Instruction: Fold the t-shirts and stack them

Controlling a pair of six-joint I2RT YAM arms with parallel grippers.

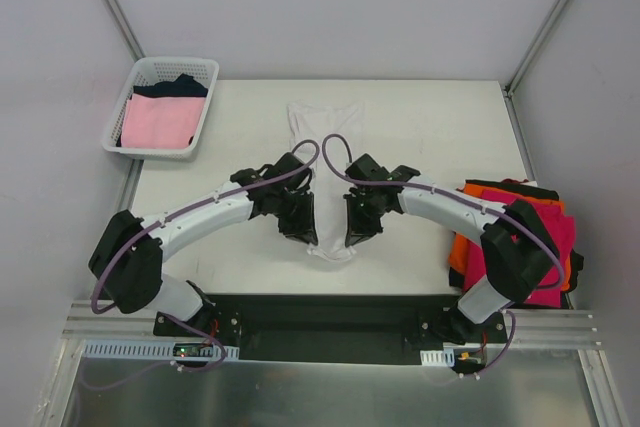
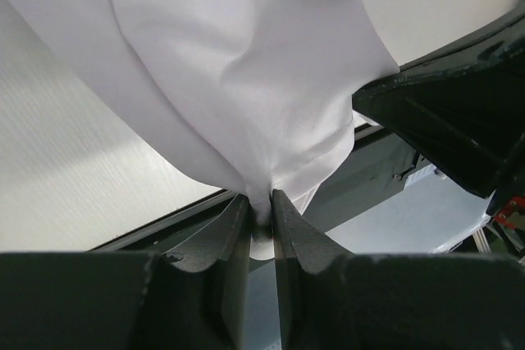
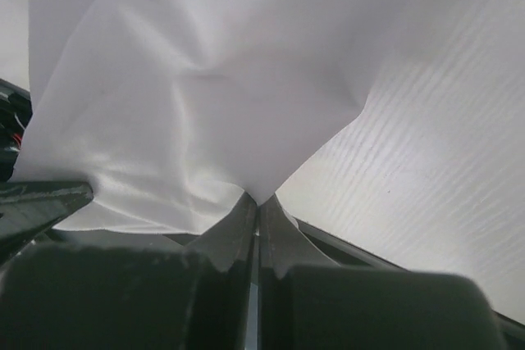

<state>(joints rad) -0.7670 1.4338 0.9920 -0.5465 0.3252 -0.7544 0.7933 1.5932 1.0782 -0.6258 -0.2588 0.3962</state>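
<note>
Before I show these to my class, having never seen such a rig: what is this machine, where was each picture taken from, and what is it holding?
These are two robot arms, each ending in a two-finger gripper. One picture looks down from above; the other two come from cameras on the wrists. The left gripper is nearly shut and the right gripper is shut on the near end of one white t-shirt on the table. At right sits a stack of shirts, magenta on top. The basket far left holds a pink shirt and a dark shirt.

My left arm, right arm: white links, black joints, purple cables. Matte black: left gripper, right gripper.
</note>
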